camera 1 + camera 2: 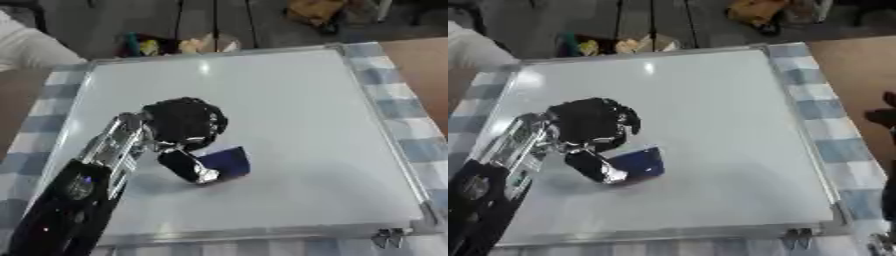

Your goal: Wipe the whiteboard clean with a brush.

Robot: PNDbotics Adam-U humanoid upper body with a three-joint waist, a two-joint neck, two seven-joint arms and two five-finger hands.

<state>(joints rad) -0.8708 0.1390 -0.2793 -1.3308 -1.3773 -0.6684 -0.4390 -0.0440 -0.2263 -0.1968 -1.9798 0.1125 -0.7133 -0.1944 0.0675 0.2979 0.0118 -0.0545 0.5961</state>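
on the whiteboard (289, 100), toward its near left part, lies the dark blue brush (226, 162), flat against the white surface. the left hand (185, 122) sits just behind and over the brush's left end, its black fingers curled down and its thumb (185, 167) reaching along the brush's left side, but the hand does not yet grip the brush. the left arm runs from the hand back to the whiteboard's near left corner, silver at the wrist and black lower down. the whiteboard's surface shows plain white all around the brush, with a soft glare spot toward its far edge. under the whiteboard lies a blue and white checked cloth (398, 105), showing as a band along the whiteboard's right side and near edge. a small metal clip (389, 238) sits at the whiteboard's near right corner. off the whiteboard's right side, in the right eye view, a dark shape at the frame's edge is the right hand (883, 116); whether its fingers are open or closed cannot be told.
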